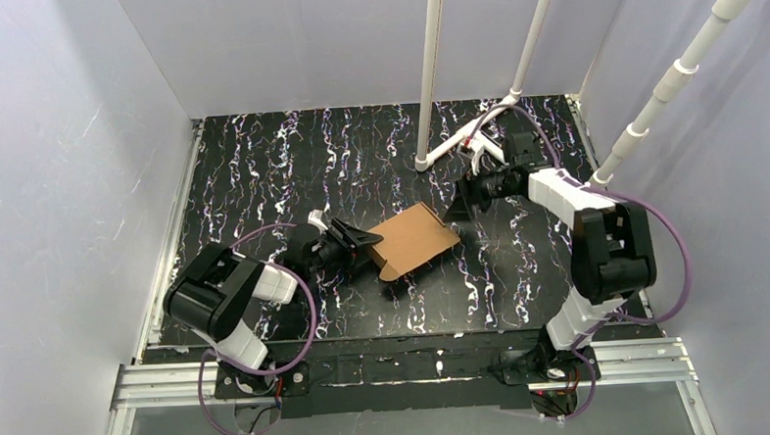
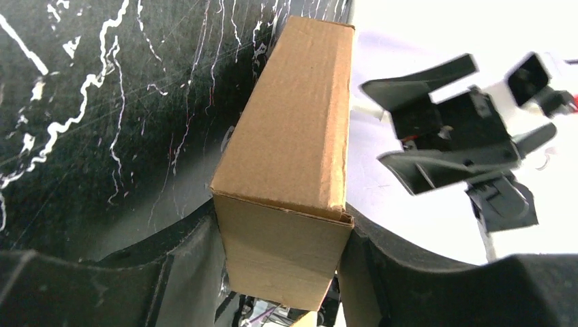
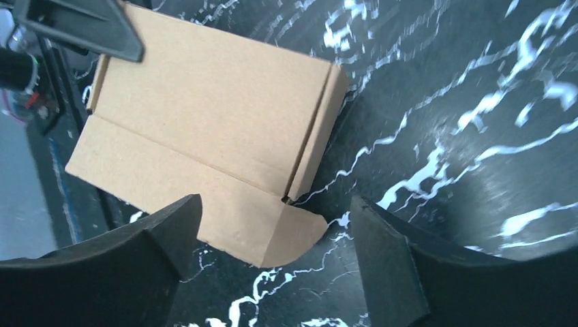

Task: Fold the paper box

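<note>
The paper box [image 1: 413, 240] is a brown cardboard mailer held up, its front flap still unfolded, over the middle of the black marbled table [image 1: 290, 163]. My left gripper [image 1: 366, 246] holds its left end. In the left wrist view the box [image 2: 293, 136] sits squeezed between both black fingers [image 2: 184, 266]. My right gripper [image 1: 462, 199] hovers just beyond the box's far right corner, open and apart from it. In the right wrist view the box [image 3: 204, 116] shows a front flap with a rounded tab [image 3: 300, 231] sticking out flat between the spread fingers [image 3: 157, 238].
White pipe legs [image 1: 429, 78] stand on the table behind the right gripper. White walls enclose the table on three sides. A metal rail [image 1: 407, 368] runs along the near edge by the arm bases.
</note>
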Controlling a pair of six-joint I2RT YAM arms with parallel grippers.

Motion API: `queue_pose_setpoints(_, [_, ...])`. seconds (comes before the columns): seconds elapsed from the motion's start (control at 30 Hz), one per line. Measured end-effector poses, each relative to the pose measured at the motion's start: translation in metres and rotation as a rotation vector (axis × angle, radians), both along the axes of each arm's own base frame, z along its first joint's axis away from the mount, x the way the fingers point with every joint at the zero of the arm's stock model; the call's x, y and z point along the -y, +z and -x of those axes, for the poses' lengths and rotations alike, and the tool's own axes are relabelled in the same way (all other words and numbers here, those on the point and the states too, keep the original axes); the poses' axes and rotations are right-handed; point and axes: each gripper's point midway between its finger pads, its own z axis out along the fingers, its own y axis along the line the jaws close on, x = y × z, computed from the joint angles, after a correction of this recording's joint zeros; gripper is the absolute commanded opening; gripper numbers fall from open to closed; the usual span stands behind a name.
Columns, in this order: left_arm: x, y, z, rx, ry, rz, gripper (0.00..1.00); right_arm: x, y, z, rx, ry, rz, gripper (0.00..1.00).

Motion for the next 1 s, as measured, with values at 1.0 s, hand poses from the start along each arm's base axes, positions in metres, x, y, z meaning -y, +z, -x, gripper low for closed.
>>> queue_pose_setpoints(1.0, [0.008,0.038,-0.003,-0.453,0.114,0.26,0.33,-0.066,0.035,0.07,1.042,0.893,0.269,0.98])
